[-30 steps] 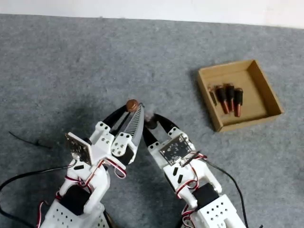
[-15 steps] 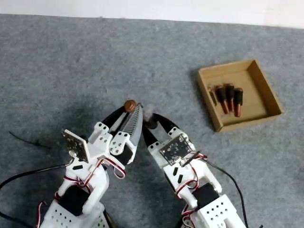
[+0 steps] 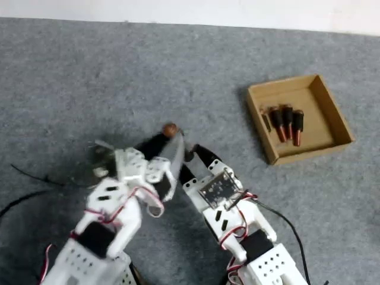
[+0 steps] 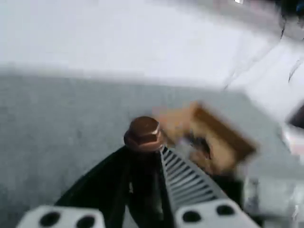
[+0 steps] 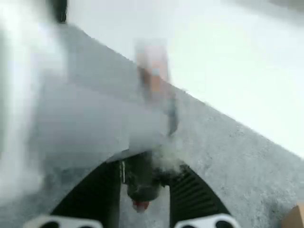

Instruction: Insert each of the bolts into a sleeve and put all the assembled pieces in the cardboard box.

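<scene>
Bolt (image 4: 144,134), one outside the box and with a copper-brown hex head, is sticking out just past the fingertips of the left gripper (image 4: 145,154), whose two fingers are pinching its shank, narrowed down onto it with no gap showing. One black sleeve (image 5: 140,183) is sitting between the fingers of the right gripper (image 5: 145,173), which are gripping it from both sides, parted only as far as the sleeve's width; a red spot is showing at the sleeve end nearer that wrist. From above, the two grippers are lying just beside each other over the grey mat (image 3: 89,77), tips angled in toward each other, with the bolt head sitting slightly ahead of the right gripper's tips and on its left. One cardboard box (image 3: 329,107) is resting on the mat well apart from both grippers, ahead of the right gripper and off to its right. Three assembled pieces (image 3: 287,122) are lying side by side in the box, touching or nearly so, and one thinner dark item (image 3: 266,122), too small to tell, is lying on the side of them nearer the grippers.
</scene>
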{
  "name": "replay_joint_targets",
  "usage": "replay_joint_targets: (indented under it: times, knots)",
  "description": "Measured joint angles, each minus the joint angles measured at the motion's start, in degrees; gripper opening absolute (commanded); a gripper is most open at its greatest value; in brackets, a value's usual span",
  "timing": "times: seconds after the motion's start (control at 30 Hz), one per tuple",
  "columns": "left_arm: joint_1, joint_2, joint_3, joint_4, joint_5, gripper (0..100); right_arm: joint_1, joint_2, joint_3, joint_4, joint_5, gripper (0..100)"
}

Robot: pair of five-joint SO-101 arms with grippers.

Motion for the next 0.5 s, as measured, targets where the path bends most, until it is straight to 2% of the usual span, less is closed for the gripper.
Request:
replay_joint_targets:
  times: [0.33,0.5]
  knots:
    - [-0.1,0.4,-0.1,2.3,0.1,2,-0.2,-0.1,0.0,-0.1,0.0,0.5]
    - [-0.3,0.4,-0.1,2.4,0.1,20,-0.2,-0.1,0.0,-0.1,0.0,0.5]
